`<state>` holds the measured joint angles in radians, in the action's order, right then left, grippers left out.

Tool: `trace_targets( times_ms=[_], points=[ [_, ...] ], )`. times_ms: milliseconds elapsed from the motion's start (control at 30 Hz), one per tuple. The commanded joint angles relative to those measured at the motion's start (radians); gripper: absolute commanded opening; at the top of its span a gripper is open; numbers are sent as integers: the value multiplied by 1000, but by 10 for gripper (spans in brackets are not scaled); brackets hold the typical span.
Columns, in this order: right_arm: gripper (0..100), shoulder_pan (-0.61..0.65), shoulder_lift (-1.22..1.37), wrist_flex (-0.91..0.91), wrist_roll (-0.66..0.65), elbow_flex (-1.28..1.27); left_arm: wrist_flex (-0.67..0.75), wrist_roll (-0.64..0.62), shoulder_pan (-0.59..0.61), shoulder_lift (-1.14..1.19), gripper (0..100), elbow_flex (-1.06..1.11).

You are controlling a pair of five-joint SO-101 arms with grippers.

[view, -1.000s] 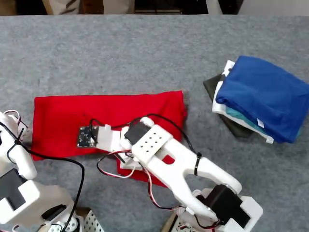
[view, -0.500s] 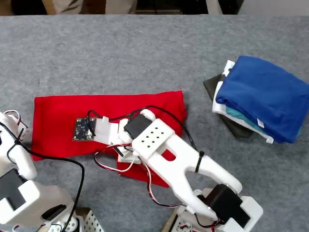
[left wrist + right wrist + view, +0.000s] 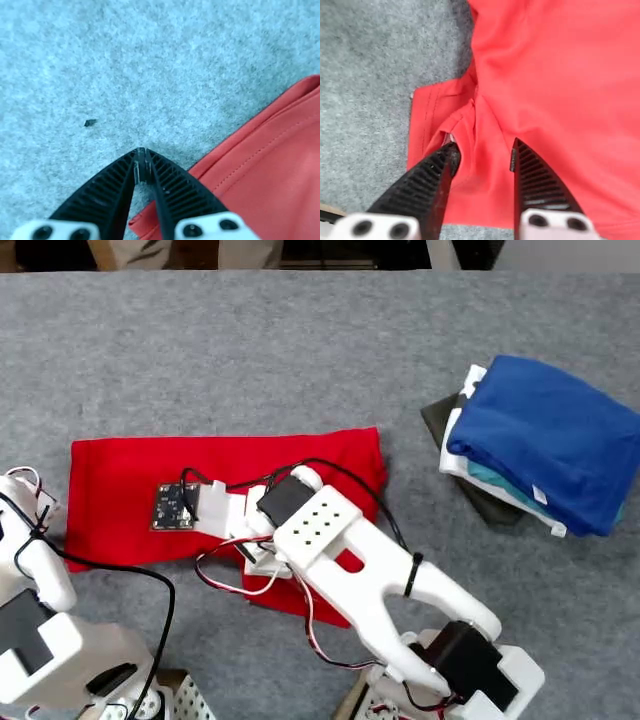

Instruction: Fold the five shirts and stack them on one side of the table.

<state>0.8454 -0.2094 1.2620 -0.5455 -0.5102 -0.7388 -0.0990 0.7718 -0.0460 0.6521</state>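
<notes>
A red shirt (image 3: 120, 480) lies spread flat, folded into a long band, on the grey table (image 3: 300, 350). My right arm (image 3: 320, 535) stretches over its near edge. The right gripper (image 3: 482, 152) is open, and its fingertips straddle a raised fold of the red shirt (image 3: 555, 75) near a sleeve edge. My left gripper (image 3: 141, 157) is shut and holds nothing. It hovers over bare grey table just beside the red shirt's hem (image 3: 270, 165). The left arm (image 3: 35, 570) stands at the table's near left corner.
A stack of folded shirts sits at the right side, with a blue shirt (image 3: 550, 440) on top of white, teal and dark ones. A black wire (image 3: 110, 565) loops from the left arm across the shirt's near edge.
My right arm's wrist rose a little over the red shirt and is still moving. The left arm and the stack have not moved.
</notes>
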Motion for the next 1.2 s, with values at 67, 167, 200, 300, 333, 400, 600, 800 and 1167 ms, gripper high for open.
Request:
trace_targets(
  times_ms=[67,167,200,300,333,400,600,800,1167],
  points=[
    [171,-101,-53,37,0,107,3,-8,12,-44,19,-52],
    [171,-140,-53,64,-5,153,3,-8,11,-42,19,-49],
    [171,-148,-53,68,-5,166,3,-8,9,-39,19,-49],
    [171,-171,-77,63,-5,205,6,-9,5,-33,19,-43],
    [171,-180,-96,60,-6,216,12,-9,3,-31,20,-29],
    [171,-196,-142,51,-6,236,41,-9,-3,-31,20,-6],
    [171,-298,-274,28,-8,242,146,-9,-29,-33,20,51],
    [171,-375,-363,20,-6,213,144,-9,-32,-33,19,51],
    [171,-414,-530,-129,-2,-22,138,-6,-20,-54,19,-23]
  ],
)
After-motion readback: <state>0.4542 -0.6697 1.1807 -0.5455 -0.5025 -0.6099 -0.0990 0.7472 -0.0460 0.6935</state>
